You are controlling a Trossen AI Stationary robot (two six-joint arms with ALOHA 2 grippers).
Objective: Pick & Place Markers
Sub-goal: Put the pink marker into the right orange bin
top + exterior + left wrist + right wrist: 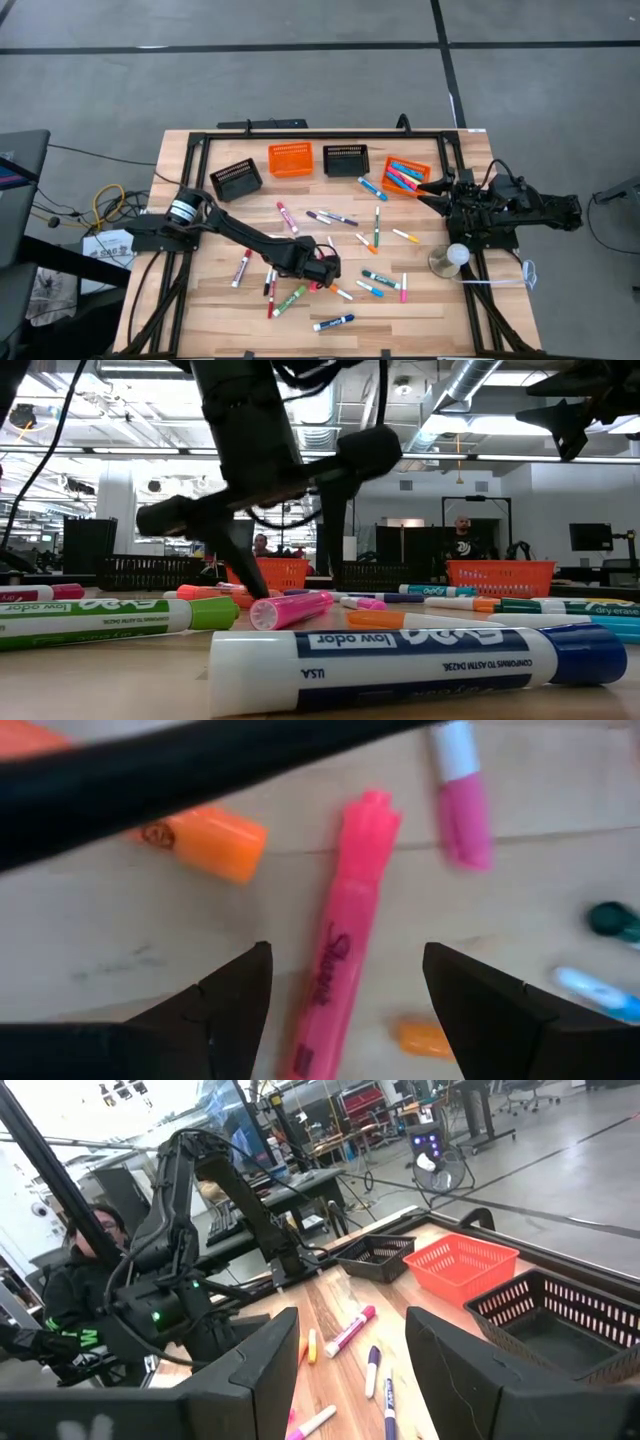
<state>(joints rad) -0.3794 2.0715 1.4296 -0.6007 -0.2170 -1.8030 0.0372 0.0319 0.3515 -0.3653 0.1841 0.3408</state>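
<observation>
Pink marker (345,935) lies between our left claw's (327,272) spread, empty fingers; crowding neighbours could get nudged. Right claw (432,190) waits released beside the orange basket (407,176).

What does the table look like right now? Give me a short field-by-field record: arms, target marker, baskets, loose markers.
left gripper: open, low over the table, fingers either side of the pink marker, not closed on it
right gripper: open, empty, raised beside the far-right orange basket
baskets: four along the far edge; far-right orange one already holds several markers
other baskets: black basket, orange basket, black basket; no markers visible in them
loose markers: many scattered mid-table
</observation>
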